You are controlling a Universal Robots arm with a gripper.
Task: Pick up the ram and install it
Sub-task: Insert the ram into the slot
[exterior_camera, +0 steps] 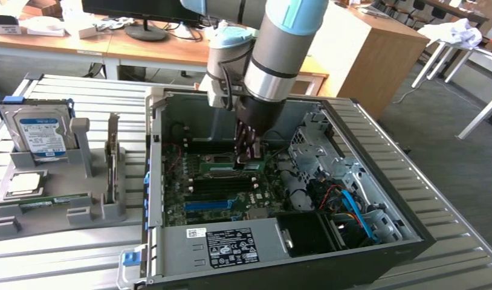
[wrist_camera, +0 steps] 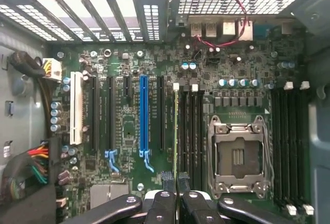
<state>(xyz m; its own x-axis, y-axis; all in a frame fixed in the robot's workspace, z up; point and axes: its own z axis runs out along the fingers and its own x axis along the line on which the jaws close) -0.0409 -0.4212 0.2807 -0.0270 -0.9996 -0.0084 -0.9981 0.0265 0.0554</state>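
My gripper (exterior_camera: pixel 248 158) reaches down inside the open computer case (exterior_camera: pixel 161 181), just above the motherboard (exterior_camera: pixel 210 187). It is shut on the ram (wrist_camera: pixel 176 131), a thin green stick seen edge-on in the wrist view between the two dark fingertips (wrist_camera: pixel 167 181). The ram hangs in line with the black memory slots (wrist_camera: pixel 192 131) beside the empty processor socket (wrist_camera: pixel 236 157). I cannot tell whether its lower edge touches a slot. In the exterior view the ram (exterior_camera: pixel 255 164) shows as a long green stick reaching out to both sides of the fingers.
A grey holder (exterior_camera: pixel 36 220) at the exterior view's left carries a silver hard drive (exterior_camera: pixel 40 133), a square processor chip (exterior_camera: pixel 24 183) and another green stick (exterior_camera: pixel 48 201). The power supply (exterior_camera: pixel 229 244) sits at the case front. Cables (exterior_camera: pixel 351 205) fill the case's right side. A blue slot (wrist_camera: pixel 144 113) lies beside the ram.
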